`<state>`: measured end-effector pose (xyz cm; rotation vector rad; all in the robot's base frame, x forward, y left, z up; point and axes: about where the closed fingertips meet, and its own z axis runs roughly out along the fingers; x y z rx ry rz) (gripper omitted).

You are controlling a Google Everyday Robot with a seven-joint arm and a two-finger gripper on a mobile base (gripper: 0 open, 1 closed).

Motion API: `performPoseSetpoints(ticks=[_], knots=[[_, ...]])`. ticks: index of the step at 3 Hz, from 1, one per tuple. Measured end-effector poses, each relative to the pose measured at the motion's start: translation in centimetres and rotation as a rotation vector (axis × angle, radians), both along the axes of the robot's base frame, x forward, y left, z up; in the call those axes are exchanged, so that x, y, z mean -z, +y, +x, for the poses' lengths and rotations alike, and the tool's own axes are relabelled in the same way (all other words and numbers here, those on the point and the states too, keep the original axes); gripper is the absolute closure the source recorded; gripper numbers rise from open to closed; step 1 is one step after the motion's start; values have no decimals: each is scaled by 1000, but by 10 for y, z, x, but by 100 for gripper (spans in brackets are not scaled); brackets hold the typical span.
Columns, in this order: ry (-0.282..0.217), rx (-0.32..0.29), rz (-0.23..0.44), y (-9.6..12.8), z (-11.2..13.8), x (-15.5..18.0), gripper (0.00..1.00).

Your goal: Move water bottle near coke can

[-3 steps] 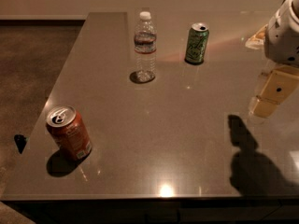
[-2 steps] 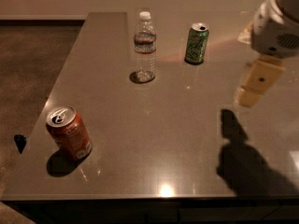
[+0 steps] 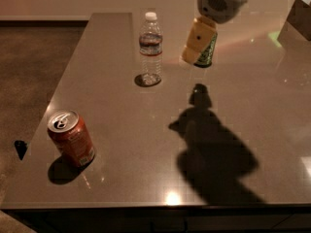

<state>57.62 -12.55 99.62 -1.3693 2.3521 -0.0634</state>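
Reach left: from gripper point(image 3: 199, 45), hovering over far table point(image 3: 146, 130) before green can point(image 3: 210, 50), to water bottle point(image 3: 150, 47), upright close by. Cannot tell whether clenched or released. Well apart, near left: coke can point(image 3: 71, 144).

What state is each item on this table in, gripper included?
water bottle: upright, capped, not held.
coke can: standing at the table's front left, apart from the bottle.
green can: upright, partly hidden behind the gripper.
gripper: in the air right of the bottle, not touching it.
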Motion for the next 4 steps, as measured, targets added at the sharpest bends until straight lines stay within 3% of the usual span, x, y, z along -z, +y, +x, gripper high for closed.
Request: performPoseSetpoints(ticks=[2,4], knots=[[-50,-16,201,66,71,5,0],[-46,-23,371,95,109,34,0]])
